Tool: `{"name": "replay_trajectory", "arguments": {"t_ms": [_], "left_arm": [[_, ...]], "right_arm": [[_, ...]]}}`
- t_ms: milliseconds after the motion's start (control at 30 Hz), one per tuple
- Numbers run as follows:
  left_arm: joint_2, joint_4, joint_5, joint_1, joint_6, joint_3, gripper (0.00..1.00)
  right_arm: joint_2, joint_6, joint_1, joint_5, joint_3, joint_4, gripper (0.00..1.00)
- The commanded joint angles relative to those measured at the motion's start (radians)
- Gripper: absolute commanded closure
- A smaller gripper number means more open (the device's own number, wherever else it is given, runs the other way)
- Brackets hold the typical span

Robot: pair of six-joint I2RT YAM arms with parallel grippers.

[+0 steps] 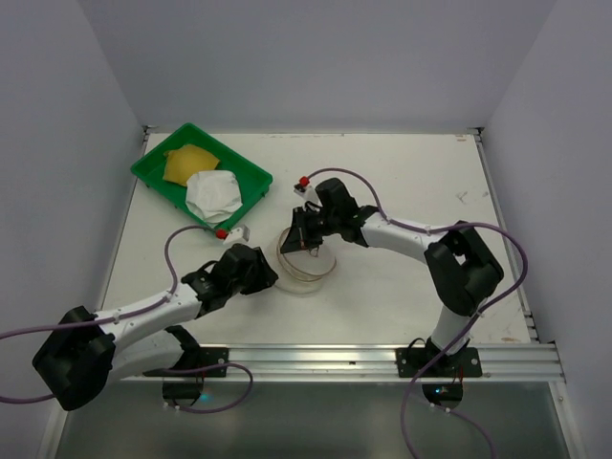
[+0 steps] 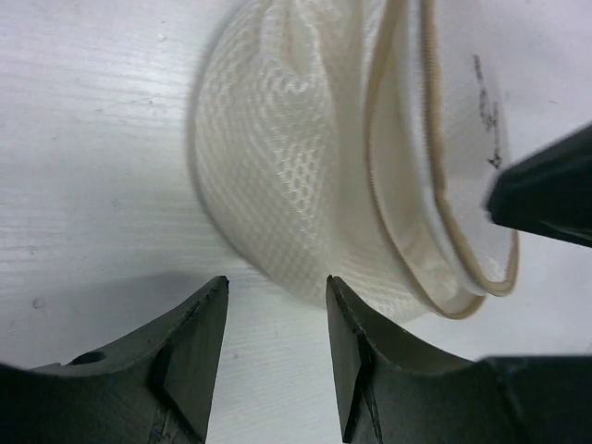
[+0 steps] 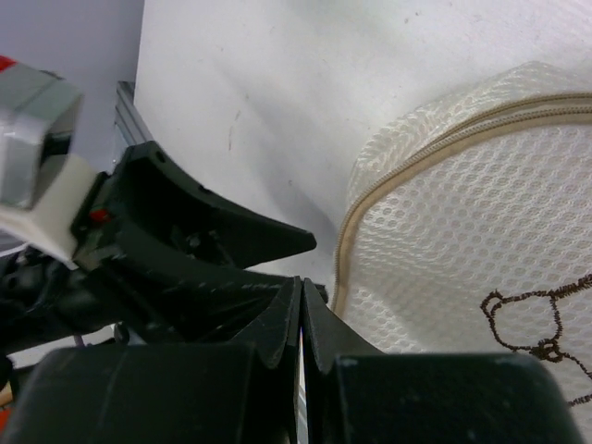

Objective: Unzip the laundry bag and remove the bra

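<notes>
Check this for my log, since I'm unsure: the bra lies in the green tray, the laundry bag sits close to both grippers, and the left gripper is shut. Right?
No. The left gripper is open, jaws apart, as the left wrist view shows. Nor does the bra lie in the green tray: it is still in the laundry bag. The laundry bag does sit close to both grippers.
</notes>
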Motion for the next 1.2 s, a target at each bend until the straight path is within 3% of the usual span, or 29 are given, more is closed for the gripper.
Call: {"name": "replay_trajectory", "arguments": {"t_ms": [0, 300, 533, 567, 733, 900, 1000, 1067, 1167], "left_arm": [[0.047, 0.075, -0.059, 0.017, 0.027, -0.019, 0.50], [0.254, 0.249, -0.011, 0.018, 0.025, 0.040, 0.58], [0.205, 0.276, 0.046, 0.018, 0.004, 0.009, 0.58], [0.159, 0.250, 0.032, 0.018, 0.004, 0.001, 0.57], [0.022, 0.088, -0.037, 0.024, 0.018, 0.023, 0.47], [-0.106, -0.121, -0.134, 0.030, 0.034, 0.102, 0.42], [-0.159, -0.242, -0.204, 0.049, 0.099, 0.182, 0.20], [-0.180, -0.331, -0.253, 0.087, 0.140, 0.257, 0.13], [-0.199, -0.415, -0.275, 0.162, 0.231, 0.355, 0.02]], "right_arm": [[-0.070, -0.010, 0.003, -0.022, 0.004, 0.006, 1.00], [-0.025, 0.016, 0.004, -0.053, -0.052, 0.086, 1.00], [-0.066, 0.010, 0.004, 0.010, -0.076, 0.074, 0.99], [-0.080, 0.003, 0.006, 0.024, -0.073, 0.058, 0.96], [-0.159, -0.060, 0.004, 0.123, -0.003, -0.098, 0.61], [-0.312, -0.100, -0.005, 0.338, 0.030, -0.212, 0.34], [-0.422, -0.126, -0.039, 0.499, 0.037, -0.287, 0.21], [-0.482, -0.140, -0.092, 0.577, 0.037, -0.348, 0.10], [-0.611, -0.145, -0.207, 0.660, 0.039, -0.422, 0.01]]}}
